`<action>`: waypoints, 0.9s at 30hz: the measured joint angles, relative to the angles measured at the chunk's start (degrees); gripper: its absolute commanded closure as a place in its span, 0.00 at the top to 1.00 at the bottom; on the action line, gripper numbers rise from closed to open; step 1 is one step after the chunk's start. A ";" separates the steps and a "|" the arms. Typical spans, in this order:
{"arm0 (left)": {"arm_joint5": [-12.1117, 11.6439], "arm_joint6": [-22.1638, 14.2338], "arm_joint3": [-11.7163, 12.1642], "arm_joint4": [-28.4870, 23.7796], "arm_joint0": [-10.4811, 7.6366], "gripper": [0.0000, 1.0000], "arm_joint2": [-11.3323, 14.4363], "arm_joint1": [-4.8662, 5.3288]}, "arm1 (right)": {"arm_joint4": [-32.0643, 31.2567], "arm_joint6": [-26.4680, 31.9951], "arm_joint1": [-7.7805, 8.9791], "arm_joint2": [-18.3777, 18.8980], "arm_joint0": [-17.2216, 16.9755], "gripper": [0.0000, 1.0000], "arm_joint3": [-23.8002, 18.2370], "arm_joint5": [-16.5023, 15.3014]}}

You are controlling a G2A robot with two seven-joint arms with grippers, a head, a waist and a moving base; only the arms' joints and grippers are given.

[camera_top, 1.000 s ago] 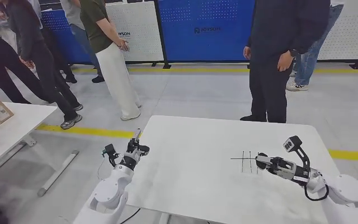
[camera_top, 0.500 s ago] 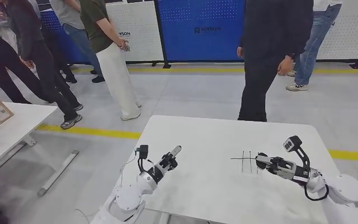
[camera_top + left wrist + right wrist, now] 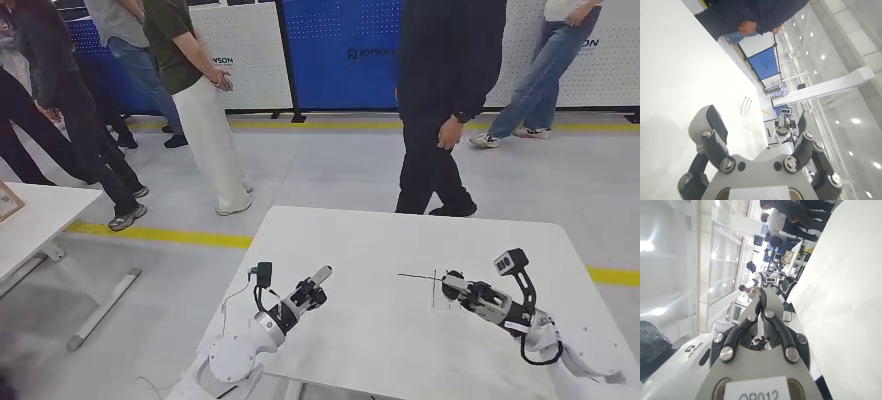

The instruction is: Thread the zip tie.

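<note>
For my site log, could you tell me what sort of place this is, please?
Probably a robotics demo hall or lab: blue partition panels, a yellow floor line, and another humanoid robot standing in the background.

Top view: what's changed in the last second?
The left gripper swung in from the table's left edge to above its surface, toward the middle. The right gripper shifted slightly toward it, carrying the zip tie along. Unchanged: the right fingers stay shut on the tie, and the spare ties lie where they were.
</note>
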 measured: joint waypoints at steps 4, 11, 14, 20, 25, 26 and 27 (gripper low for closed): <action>-0.01 0.16 1.20 1.28 -1.48 1.00 3.48 -0.37 | -2.85 -4.35 -0.41 -1.61 0.19 0.00 -0.29 0.71; 0.44 0.84 3.63 0.15 -4.06 1.00 6.27 -0.87 | -2.68 -4.41 -0.69 -2.83 0.73 0.00 -0.06 3.54; 0.44 0.83 3.58 0.18 -4.01 1.00 6.23 -0.86 | -2.71 -4.43 -0.69 -2.81 0.71 0.00 -0.07 3.48; 0.43 0.83 3.58 0.19 -4.02 1.00 6.23 -0.86 | -2.72 -4.43 -0.69 -2.81 0.71 0.00 -0.07 3.48; 0.19 0.80 2.83 1.82 -4.60 1.00 8.11 -1.00 | -7.33 -9.22 -0.89 -3.85 0.05 0.00 -3.13 3.18; 0.25 0.75 2.67 2.17 -4.82 1.00 8.68 -1.06 | -8.33 -10.03 -0.95 -4.16 0.01 0.00 -3.75 3.26; 0.40 0.90 2.58 2.50 -5.22 1.00 9.48 -1.17 | -9.41 -10.96 -1.04 -4.58 -0.03 0.00 -4.45 3.38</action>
